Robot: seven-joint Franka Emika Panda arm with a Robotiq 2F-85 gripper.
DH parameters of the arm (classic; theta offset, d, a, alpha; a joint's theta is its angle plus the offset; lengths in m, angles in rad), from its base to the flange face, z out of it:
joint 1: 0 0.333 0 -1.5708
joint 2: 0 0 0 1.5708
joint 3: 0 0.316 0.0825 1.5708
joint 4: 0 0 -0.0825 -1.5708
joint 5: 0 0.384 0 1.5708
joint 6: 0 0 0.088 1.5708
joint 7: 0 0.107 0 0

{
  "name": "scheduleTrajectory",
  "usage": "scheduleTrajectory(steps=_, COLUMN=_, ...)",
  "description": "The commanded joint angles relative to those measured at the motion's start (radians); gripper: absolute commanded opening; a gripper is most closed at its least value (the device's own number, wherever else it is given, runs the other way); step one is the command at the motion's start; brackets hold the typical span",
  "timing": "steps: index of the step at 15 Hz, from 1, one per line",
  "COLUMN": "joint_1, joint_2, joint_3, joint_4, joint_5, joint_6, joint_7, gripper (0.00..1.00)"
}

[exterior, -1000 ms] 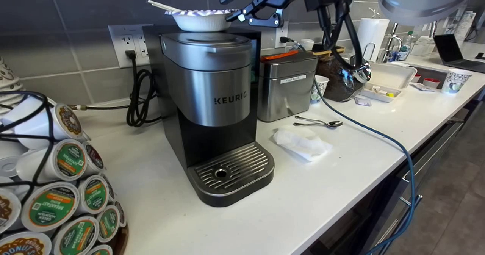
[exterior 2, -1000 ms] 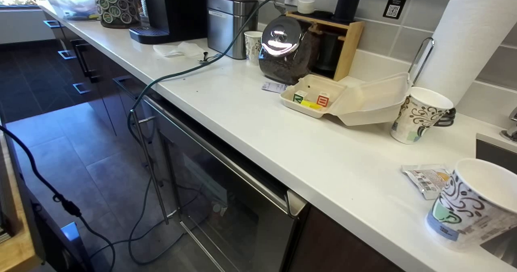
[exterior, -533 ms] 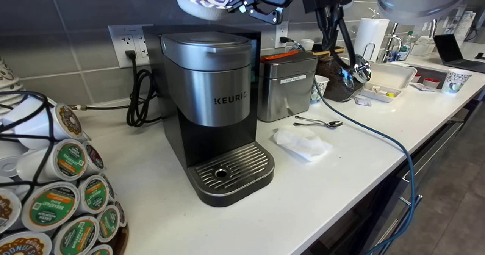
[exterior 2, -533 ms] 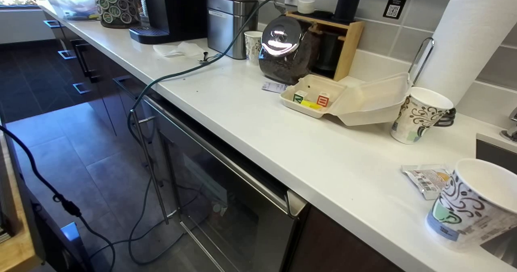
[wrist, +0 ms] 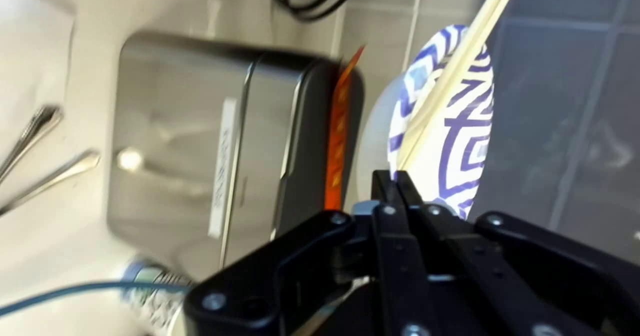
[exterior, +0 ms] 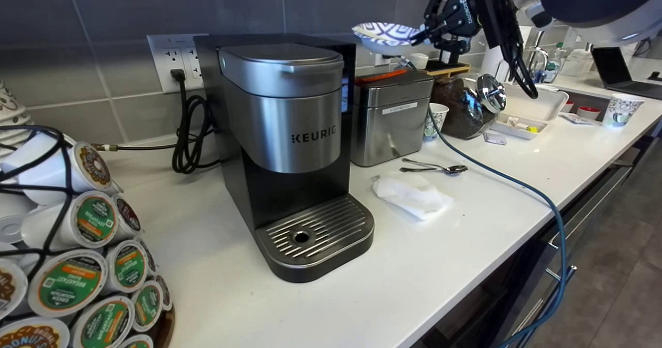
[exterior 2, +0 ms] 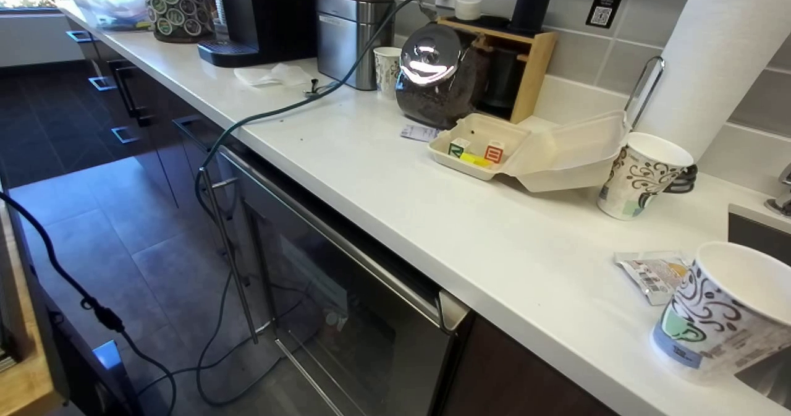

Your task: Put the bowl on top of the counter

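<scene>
In an exterior view, pods (exterior: 77, 275) fill the far left, then comes the coffee maker (exterior: 289, 110), tall enough that a swing toward it could knock the bowl (exterior: 385, 33). The bowl hangs in the air to its right, tipped, patterned inside showing, not yet on the counter (exterior: 320, 312). The wrist view shows chopsticks (wrist: 455, 76) lying in it and jutting past the rim; more tilt would likely slide them out. Below is the bin (exterior: 395, 120), topped by an orange strip (exterior: 381, 76); lowering straight down could catch the bowl there. In front of that lies a napkin (exterior: 412, 197), which might leave the bowl askew if set on it. The claw (exterior: 417, 37) pinches only the bowl's right rim, and as that looks like thin paper, a jolt could bend it or twist it loose. Right again, spoons (exterior: 455, 169) could tip the bowl if it lands on them, and the jar (exterior: 457, 112) could take a bump should the claw dip.
</scene>
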Motion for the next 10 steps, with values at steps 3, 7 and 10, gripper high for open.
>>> scheduleTrajectory(steps=3, joint_1=0.264, joint_2=0.011, joint_3=-0.438, joint_4=-0.213, joint_5=0.017, joint_6=-0.009, joint_7=0.051, gripper=0.01)
scheduleTrajectory(steps=7, joint_1=0.491, joint_2=0.077, joint_3=-0.715, joint_4=-0.342, joint_5=0.120, joint_6=-0.041, joint_7=0.085, gripper=0.01)
scheduleTrajectory(steps=10, joint_1=0.687, joint_2=0.134, joint_3=-0.910, joint_4=-0.435, joint_5=0.218, joint_6=-0.099, joint_7=0.130, gripper=0.01)
